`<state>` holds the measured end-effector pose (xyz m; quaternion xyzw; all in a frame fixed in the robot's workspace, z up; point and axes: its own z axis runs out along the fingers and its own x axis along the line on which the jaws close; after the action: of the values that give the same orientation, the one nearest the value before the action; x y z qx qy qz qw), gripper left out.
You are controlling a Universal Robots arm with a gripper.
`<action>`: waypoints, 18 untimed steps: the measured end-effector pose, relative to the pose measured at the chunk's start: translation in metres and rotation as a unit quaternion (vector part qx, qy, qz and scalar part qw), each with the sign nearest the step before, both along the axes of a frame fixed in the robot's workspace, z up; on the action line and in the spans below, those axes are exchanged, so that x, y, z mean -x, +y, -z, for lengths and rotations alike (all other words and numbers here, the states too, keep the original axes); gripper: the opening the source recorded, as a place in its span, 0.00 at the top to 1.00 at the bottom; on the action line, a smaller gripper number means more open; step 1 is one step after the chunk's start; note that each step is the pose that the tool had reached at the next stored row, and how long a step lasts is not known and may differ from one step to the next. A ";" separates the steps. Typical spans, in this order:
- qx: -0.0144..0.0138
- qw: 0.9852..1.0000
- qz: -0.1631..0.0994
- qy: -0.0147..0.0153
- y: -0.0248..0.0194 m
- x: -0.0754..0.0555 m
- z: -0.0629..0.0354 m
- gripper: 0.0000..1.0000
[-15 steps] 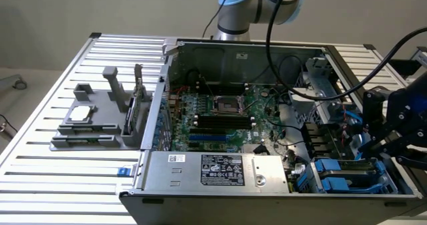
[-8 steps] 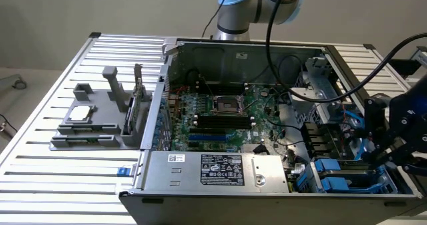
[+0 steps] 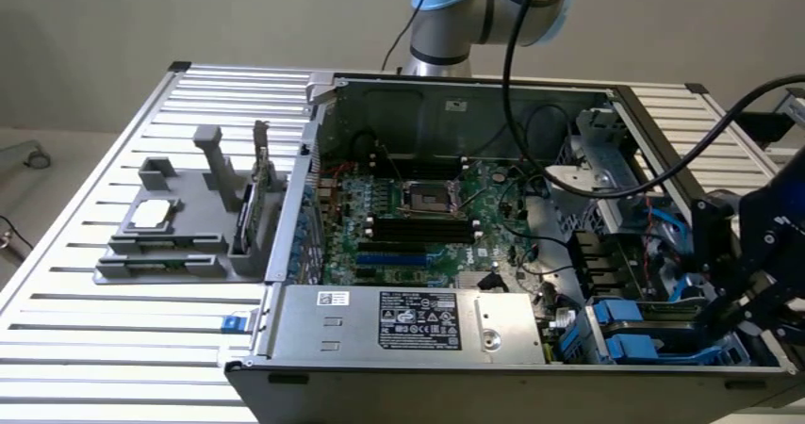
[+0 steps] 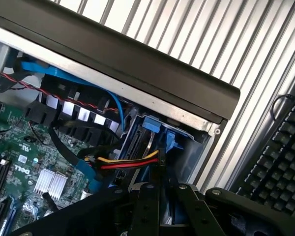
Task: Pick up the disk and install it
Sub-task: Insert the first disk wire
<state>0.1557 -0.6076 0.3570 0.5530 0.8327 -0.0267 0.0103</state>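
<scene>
Exterior view: at the lower right, the gripper (image 3: 742, 320) reaches down into the drive bay (image 3: 629, 330) of the open computer case (image 3: 503, 386) on the desk (image 3: 101, 330).

Wrist view: its fingers are drawn nearly together and seem to pinch the disk (image 4: 150, 142). The disk stands edge-on in the bay beside the power cable (image 4: 128, 161), likely so that it slides along its slot.

Slatted aluminium table (image 3: 101, 349), level. Open computer case (image 3: 377, 391) lies on its side mid-table. Grey fixture block (image 3: 176, 245) just beside case, exterior view's left. Small blue piece (image 3: 233, 322) against case corner. Black keyboard (image 4: 280, 162) on slats near case.
</scene>
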 end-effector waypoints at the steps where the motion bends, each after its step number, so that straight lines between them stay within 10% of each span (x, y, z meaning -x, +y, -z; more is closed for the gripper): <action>1: 0.003 1.000 0.002 0.001 0.0000 0.000 0.0001 0.84; 10: 0.027 0.999 0.016 0.015 0.0000 0.000 0.0002 0.84; 12: 0.039 0.999 0.017 0.016 0.0000 0.000 0.0001 0.84; 18: 0.038 0.999 0.017 0.016 0.0003 0.002 0.0002 0.84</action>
<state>0.1537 -0.6073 0.3568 0.5654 0.8219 -0.0675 0.0176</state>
